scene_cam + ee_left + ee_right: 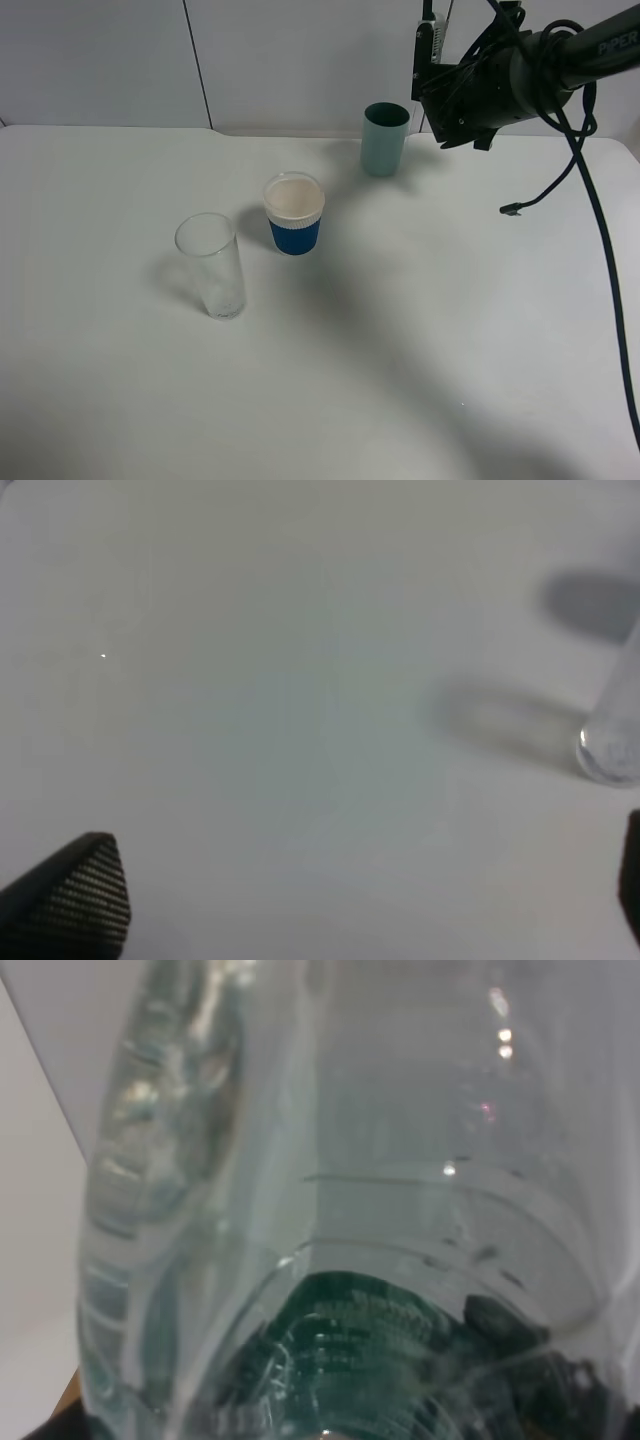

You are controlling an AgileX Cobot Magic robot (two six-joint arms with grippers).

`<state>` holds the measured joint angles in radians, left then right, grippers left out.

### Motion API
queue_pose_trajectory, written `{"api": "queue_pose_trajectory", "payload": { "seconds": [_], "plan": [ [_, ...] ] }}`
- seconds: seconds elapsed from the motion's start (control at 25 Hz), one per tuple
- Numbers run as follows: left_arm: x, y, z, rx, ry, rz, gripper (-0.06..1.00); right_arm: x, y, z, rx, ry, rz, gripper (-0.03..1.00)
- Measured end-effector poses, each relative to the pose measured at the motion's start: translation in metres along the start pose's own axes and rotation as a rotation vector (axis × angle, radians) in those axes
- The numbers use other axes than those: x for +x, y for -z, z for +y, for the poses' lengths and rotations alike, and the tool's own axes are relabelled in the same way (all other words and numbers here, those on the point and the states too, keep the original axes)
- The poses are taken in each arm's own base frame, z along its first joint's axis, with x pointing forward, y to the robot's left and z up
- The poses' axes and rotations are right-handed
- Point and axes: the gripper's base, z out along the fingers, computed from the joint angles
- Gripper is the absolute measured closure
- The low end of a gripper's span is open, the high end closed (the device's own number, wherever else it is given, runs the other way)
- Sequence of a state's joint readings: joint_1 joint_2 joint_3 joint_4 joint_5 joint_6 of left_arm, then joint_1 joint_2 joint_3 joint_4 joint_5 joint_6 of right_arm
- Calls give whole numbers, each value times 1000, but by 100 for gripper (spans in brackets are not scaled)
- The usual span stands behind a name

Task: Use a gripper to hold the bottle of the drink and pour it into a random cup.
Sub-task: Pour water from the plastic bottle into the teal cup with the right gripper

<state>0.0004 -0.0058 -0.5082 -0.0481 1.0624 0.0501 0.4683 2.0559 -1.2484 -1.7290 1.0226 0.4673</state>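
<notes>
The small clear plastic bottle (pixel 330 1210) fills the right wrist view at very close range. Its walls are thin, see-through and ribbed, with bright glints on them, and a dark green label band shows through the plastic low in that picture. From the high camera the bottle is hidden behind the right gripper. It is lifted off the table at the far side, above and just to the right of the teal cup.

The black right gripper (pixel 442 85), trailing black cables, has its jaws closed tight on the bottle.

The plain matte teal-green cylindrical cup (pixel 384 140) stands upright near the back of the white table (pixel 450 330). Nearer the front and to the left is a white paper cup with a blue ribbed sleeve (pixel 294 213), then a tall clear glass (pixel 212 265), each apart from the others.

The left gripper (pixel 365 885) hangs over bare table with its black fingers (pixel 80 900) spread wide and nothing between them. The clear glass (pixel 612 742) is at the edge of its view.
</notes>
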Motion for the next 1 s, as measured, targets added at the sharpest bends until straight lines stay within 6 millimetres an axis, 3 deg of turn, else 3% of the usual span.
{"api": "queue_pose_trajectory", "payload": {
  "seconds": [1.0],
  "plan": [
    [0, 0, 0, 0, 0, 0, -5, 0, 0, 0, -1, -1, -2, 44]
  ]
}}
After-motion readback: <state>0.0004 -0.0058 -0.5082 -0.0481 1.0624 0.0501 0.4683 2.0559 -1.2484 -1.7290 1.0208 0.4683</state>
